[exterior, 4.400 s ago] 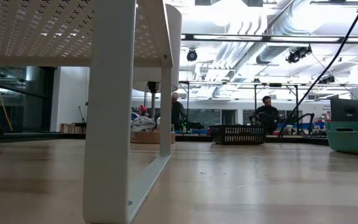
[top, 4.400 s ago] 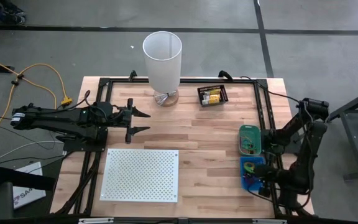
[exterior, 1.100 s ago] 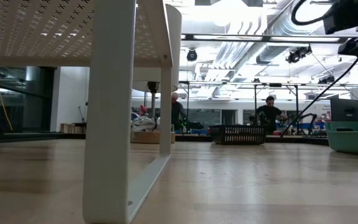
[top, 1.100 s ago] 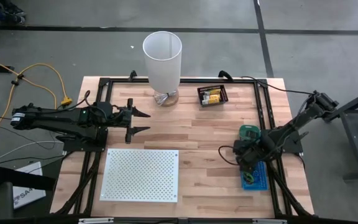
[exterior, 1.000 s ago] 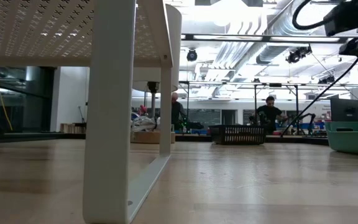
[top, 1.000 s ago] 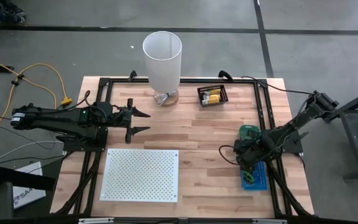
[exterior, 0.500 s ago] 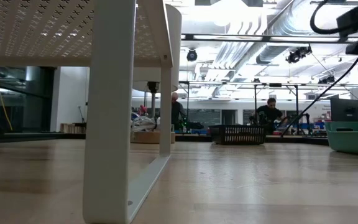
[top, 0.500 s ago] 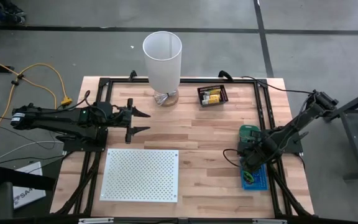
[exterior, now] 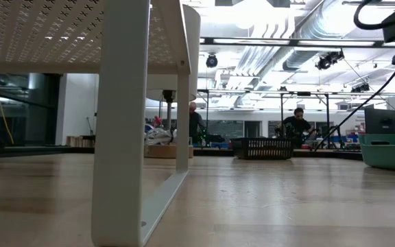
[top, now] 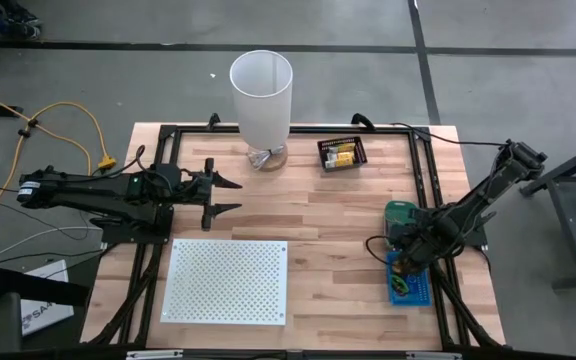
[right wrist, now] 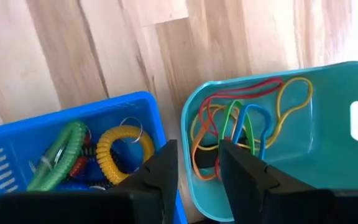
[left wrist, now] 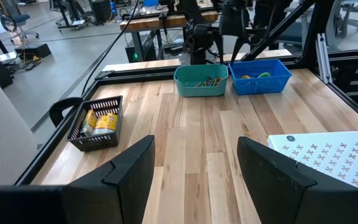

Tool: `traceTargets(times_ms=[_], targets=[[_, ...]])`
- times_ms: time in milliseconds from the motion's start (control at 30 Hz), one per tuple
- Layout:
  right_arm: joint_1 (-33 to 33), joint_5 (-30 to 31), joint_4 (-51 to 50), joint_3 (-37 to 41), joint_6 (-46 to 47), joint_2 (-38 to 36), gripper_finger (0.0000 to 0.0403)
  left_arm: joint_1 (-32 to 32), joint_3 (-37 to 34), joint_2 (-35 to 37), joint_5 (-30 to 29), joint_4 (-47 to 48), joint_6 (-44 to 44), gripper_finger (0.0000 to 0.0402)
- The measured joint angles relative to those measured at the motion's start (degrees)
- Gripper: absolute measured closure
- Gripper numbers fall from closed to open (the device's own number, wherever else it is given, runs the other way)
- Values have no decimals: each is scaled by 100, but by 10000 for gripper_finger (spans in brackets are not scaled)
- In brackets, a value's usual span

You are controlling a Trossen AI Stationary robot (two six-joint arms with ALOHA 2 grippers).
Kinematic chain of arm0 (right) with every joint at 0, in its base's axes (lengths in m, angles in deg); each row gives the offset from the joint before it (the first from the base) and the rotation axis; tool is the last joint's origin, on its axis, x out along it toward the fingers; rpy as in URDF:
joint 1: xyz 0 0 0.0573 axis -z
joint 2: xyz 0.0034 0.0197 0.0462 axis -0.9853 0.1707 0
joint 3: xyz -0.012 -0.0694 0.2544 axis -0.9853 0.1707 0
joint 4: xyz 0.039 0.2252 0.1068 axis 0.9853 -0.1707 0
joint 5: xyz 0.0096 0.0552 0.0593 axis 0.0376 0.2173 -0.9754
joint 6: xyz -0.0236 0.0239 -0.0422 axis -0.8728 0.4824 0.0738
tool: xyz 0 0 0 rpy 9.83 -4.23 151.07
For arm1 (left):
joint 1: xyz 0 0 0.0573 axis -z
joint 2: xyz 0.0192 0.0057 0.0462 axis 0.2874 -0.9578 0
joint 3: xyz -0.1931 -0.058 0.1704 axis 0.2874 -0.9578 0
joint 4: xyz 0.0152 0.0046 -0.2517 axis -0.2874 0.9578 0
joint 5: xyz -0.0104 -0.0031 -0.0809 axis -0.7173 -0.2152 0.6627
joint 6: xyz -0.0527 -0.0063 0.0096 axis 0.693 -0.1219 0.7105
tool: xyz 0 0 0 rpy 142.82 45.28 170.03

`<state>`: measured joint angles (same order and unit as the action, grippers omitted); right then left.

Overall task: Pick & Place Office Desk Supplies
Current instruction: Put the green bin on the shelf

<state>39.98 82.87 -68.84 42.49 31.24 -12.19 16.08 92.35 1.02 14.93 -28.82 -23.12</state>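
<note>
The office desk supplies lie in containers. Coiled ring loops, one green (right wrist: 58, 155) and one yellow (right wrist: 124, 149), are in a blue bin (top: 409, 290). Thin rubber bands (right wrist: 241, 112) are in a teal bin (top: 399, 211). Yellow packets (top: 340, 155) sit in a black basket (top: 341, 152). My right gripper (right wrist: 199, 168) points down above the seam between the two bins, its fingers a little apart with nothing seen between them. My left gripper (left wrist: 194, 168) hangs open and level over the table's left part (top: 223, 195), touching nothing.
A tall white cylinder (top: 262, 95) stands at the far edge. A white perforated board (top: 226, 280) on legs stands near the front; its leg (exterior: 122, 137) fills the low view's left. Bare wood lies between the board, the basket and the bins. People sit in the room beyond.
My right gripper has moved toward the table's far edge, from above the blue bin to above the seam between the bins. It still points down and the gap between its fingers has widened.
</note>
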Motion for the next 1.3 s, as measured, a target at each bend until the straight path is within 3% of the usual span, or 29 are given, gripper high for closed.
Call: traceTargets(times_ms=[200,367,967,1300], targets=[[5,152,-59,0,401,-13,298,-2,0,2,1,-1,0,181],[247,358,11,0,176,-11,298,-1,0,0,1,0,0,181],[2494,-17,340,0,-2300,-11,298,-1,0,1,0,-1,0,181],[3168,-456,844,0,-2490,-11,298,0,0,0,0,0,0,181]])
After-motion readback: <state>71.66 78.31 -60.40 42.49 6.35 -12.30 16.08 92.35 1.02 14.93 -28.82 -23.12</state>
